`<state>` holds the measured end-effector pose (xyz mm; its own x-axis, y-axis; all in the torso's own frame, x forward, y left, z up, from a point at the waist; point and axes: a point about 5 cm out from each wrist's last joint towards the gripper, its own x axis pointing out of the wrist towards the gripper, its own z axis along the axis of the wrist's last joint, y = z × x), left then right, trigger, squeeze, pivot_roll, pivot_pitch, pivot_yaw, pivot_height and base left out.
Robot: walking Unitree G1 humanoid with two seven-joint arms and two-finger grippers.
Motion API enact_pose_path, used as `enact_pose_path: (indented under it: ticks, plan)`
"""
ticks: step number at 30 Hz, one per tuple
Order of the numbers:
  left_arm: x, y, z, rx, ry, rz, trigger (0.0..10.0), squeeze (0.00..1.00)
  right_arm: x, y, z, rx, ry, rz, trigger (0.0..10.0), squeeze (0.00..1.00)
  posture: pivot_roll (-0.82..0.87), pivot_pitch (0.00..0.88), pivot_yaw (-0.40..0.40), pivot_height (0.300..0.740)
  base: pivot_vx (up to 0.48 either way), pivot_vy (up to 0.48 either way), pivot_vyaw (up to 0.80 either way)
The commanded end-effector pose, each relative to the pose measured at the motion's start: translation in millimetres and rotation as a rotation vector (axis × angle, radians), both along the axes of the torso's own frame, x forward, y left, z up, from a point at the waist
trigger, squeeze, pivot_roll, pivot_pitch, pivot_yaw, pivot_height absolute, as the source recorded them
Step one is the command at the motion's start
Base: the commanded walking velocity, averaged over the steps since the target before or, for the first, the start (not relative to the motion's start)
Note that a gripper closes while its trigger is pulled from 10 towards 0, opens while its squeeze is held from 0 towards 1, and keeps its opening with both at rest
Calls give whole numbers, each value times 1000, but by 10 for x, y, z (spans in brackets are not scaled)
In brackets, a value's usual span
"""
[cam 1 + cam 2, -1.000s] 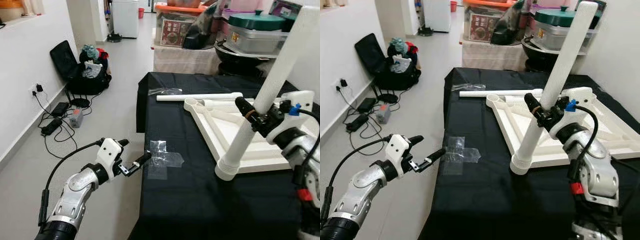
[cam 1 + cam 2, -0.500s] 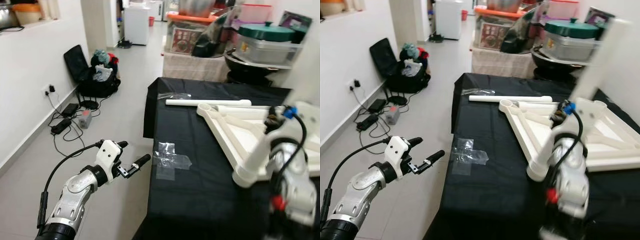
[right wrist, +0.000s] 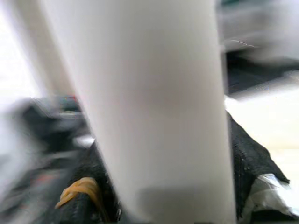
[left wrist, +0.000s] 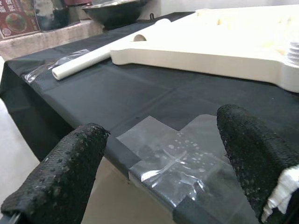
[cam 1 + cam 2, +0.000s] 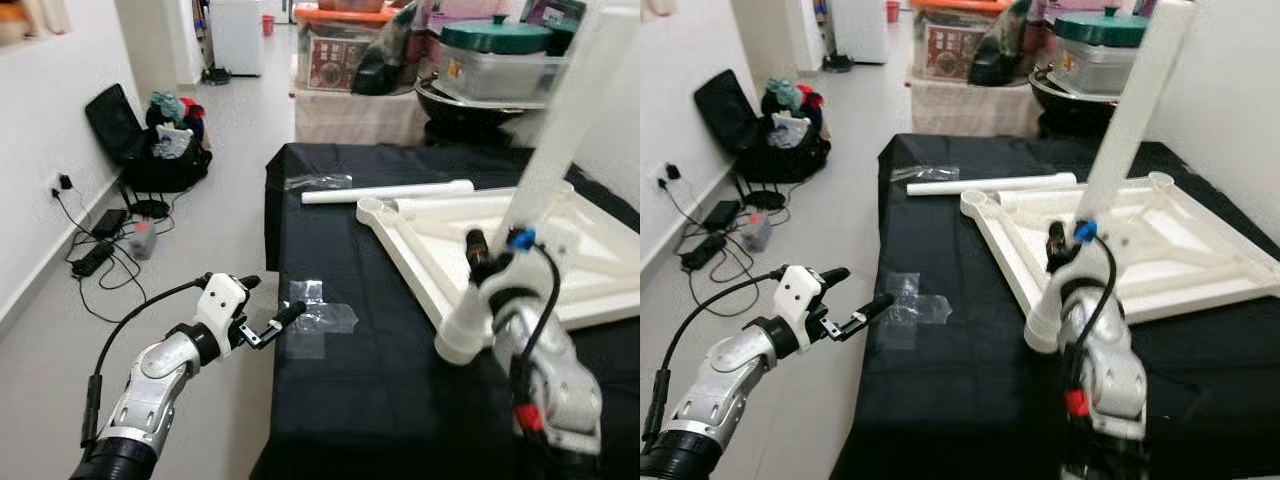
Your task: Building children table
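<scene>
The right gripper (image 5: 1065, 245) is clamped around the long white plastic tube leg (image 5: 1130, 120), which stands nearly upright, leaning slightly, with its ribbed lower end (image 5: 455, 340) resting at the near corner of the upturned white plastic children's table top (image 5: 600, 250); the wrist view shows a black finger (image 3: 250, 149) on either side of the tube, pressed to it, though that picture is blurred. Whether the ribbed end is already seated in a corner socket or merely resting beside it cannot be told from here.

The left gripper (image 5: 262, 303) hovers off the edge of the black cloth-covered work table (image 5: 370, 400), fingers apart and holding nothing; just ahead of its fingertips lies a patch of clear crumpled tape (image 4: 177, 158) stuck to the cloth; well beyond that, on the far side of the table top from the right gripper, a second loose white tube leg (image 5: 385, 192) lies flat beside a clear plastic wrapper (image 5: 318, 181).

The step in hand looks like fitting this leg into its corner; to do it well, the tube should probably be brought true upright over the socket before any push, since a tilted leg is likely to bind or skid the light frame across the cloth; a grip low on the tube gives better control of the ribbed end; the free left gripper could brace the frame's near edge, which seems worth doing before pressing down.
</scene>
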<state>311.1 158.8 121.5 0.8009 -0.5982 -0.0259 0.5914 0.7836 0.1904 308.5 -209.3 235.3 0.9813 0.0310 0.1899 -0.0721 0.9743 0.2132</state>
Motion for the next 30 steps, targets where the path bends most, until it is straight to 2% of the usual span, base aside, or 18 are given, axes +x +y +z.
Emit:
enact_pose_path:
  ticks: [1,4,5,6,7,13,15,16,18,19,20,23,25,26,27,28,29,30]
  plan:
    - [-24,-1,-58,3,20,0,10000,0,-16,58,85,15,-54,189,10000,0,34,0,-87,740,0,0,0]
    - [-22,-4,-52,2,18,1,10000,0,-16,-13,85,-68,-51,343,10000,0,43,0,-96,740,0,0,0]
    - [-21,1,-48,2,16,3,10000,0,17,-70,63,-83,-44,327,2784,0,45,0,-102,740,0,0,0]
    - [-21,1,-48,2,16,3,10000,0,17,-70,63,-83,-44,327,2784,0,45,0,-102,740,0,0,0]
    - [-20,7,-46,3,15,6,10000,0,73,-142,10,-80,-15,297,0,0,48,0,-104,740,0,0,0]
    - [-45,12,-63,2,17,8,10000,0,132,-186,-190,-95,99,184,0,0,51,0,-104,740,0,0,0]
    - [-66,8,-78,3,22,6,10000,0,149,-378,-380,-109,209,-103,0,0,45,0,-99,740,0,0,0]
    - [-66,8,-78,3,22,6,10000,0,149,-378,-380,-109,209,-103,0,0,45,0,-99,740,0,0,0]
    - [-69,1,-88,5,26,3,10000,0,-41,-876,-529,-70,269,-637,0,0,38,0,-94,740,0,0,0]
    - [-69,1,-88,5,26,3,10000,0,-41,-876,-529,-70,269,-637,0,0,38,0,-94,740,0,0,0]
    - [-65,-6,-85,5,26,0,10000,0,-185,-972,-619,-46,284,-790,0,0,35,0,-91,740,0,0,0]
    - [-60,-15,-80,4,27,-2,10000,0,-330,-957,-716,-24,296,-877,0,0,32,0,-89,740,0,0,0]
    - [-59,-18,-81,4,28,-4,10000,0,-347,-857,-732,-23,295,-865,0,0,28,0,-88,740,0,0,0]
    - [-62,-23,-88,5,29,-7,10000,0,-346,-682,-730,-29,285,-826,0,0,27,0,-88,740,0,0,0]
    - [-64,-27,-95,6,32,-9,10000,0,-299,-456,-746,-23,294,-722,5725,0,25,0,-83,740,0,0,0]
    - [-64,-27,-95,6,32,-9,10000,0,-299,-456,-746,-23,294,-722,5725,0,25,0,-83,740,0,0,0]
    - [-66,-32,-99,5,34,-11,10000,0,-257,-277,-732,-21,279,-639,10000,0,25,0,-83,740,0,0,0]
    - [-66,-37,-100,4,35,-13,10000,0,-219,-179,-686,3,232,-592,10000,0,26,0,-84,740,0,0,0]
